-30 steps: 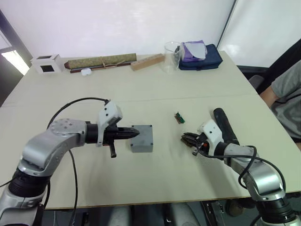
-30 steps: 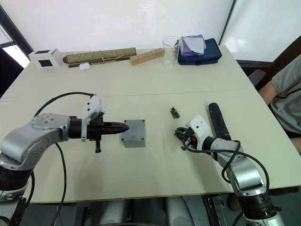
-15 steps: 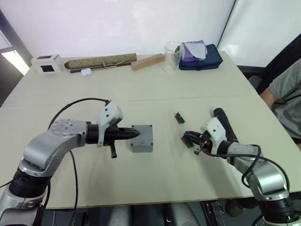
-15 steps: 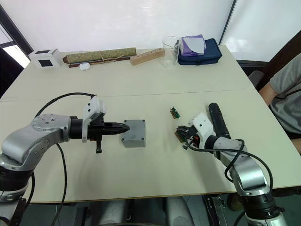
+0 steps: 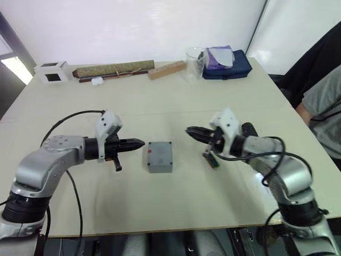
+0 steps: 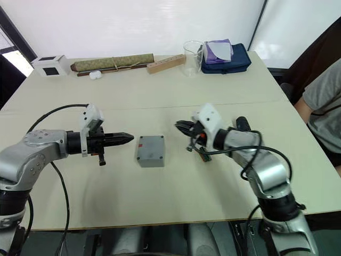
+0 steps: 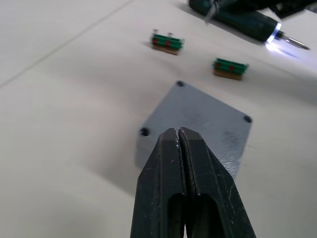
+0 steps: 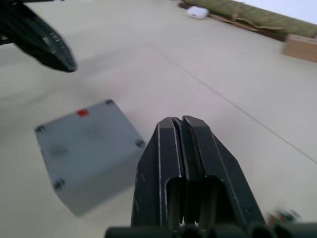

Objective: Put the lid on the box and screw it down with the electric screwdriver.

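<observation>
Since the earlier frame the left gripper (image 5: 137, 143) has drawn back from the lidded box (image 5: 160, 156) and the right gripper (image 5: 193, 132) has risen toward it, both closed and empty, so the right should grasp the screwdriver (image 7: 247, 22) squarely.

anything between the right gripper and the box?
Nothing visible. Only bare table lies between the right gripper, fingers shut, and the box. The small green part sits back under that arm's wrist, off the path. The left gripper, also shut, points at the box from the opposite side, apart from it.
</observation>
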{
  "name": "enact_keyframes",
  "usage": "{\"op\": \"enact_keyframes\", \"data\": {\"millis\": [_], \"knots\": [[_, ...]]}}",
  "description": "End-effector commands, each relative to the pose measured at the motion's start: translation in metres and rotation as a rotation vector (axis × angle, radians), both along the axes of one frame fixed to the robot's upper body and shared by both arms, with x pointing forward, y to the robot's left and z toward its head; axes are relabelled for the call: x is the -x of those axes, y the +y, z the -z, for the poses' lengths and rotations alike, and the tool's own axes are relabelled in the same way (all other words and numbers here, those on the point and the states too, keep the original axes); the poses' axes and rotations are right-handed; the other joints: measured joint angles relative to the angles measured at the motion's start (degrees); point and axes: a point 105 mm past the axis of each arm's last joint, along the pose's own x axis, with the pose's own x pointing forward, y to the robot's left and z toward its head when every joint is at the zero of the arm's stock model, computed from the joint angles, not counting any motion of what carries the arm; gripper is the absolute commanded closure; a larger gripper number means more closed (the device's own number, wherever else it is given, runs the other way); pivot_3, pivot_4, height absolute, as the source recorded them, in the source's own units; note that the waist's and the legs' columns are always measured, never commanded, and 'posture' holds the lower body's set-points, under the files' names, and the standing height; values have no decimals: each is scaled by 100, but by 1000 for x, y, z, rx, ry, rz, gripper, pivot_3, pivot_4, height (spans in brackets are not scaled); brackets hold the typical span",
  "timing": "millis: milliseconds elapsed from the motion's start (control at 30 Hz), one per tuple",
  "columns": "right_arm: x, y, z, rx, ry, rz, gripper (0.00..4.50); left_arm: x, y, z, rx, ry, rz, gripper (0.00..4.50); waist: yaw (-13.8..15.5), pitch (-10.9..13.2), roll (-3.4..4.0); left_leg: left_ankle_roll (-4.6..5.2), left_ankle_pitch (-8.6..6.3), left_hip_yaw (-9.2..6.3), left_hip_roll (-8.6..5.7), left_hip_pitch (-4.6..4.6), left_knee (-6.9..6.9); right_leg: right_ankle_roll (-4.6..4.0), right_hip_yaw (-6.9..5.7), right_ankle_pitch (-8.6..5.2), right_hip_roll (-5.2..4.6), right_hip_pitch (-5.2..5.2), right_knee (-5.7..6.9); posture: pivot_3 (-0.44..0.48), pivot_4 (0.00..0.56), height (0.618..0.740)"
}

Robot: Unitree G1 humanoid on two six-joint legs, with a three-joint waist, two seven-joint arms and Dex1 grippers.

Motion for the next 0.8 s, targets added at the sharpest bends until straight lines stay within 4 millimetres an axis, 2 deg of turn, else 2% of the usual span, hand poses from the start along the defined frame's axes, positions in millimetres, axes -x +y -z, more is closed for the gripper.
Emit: {"op": "enact_keyframes", "data": {"millis": [33,300,800], "knots": [[-1,12,-1,-11,-30,-33,4476,7,0,-10,10,-35,-4,4500,1,0,-1,0,0,3,-2,-1,0,1,2,0,-4,0,0,0,150,740],[-5,22,9,-6,-20,-57,4476,14,-7,-5,23,-16,-13,4500,-22,0,-1,0,0,1,-3,1,1,1,1,1,-4,0,2,0,150,740],[-8,28,18,8,-11,-61,4476,13,-14,-1,18,-13,-1,4500,-53,0,-1,0,0,0,-2,3,-1,0,1,1,-1,0,3,0,150,740]]}}
